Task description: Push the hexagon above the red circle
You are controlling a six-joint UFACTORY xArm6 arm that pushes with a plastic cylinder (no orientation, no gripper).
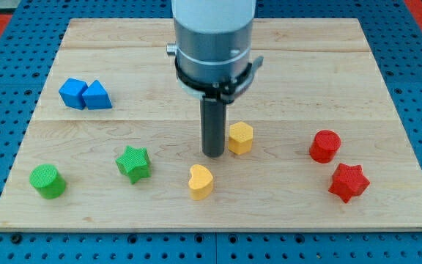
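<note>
The yellow hexagon (241, 137) lies near the middle of the wooden board (123, 66). The red circle (324, 145) lies to its right, at about the same height in the view. My tip (213, 153) is on the board just left of the yellow hexagon, touching it or nearly so. The rod hangs from the grey arm body at the view's top middle.
A red star (348, 182) lies just below and right of the red circle. A yellow heart (200, 181) lies below my tip. A green star (134, 163) and a green circle (47, 180) lie at lower left. Two blue blocks (85, 94) touch at upper left.
</note>
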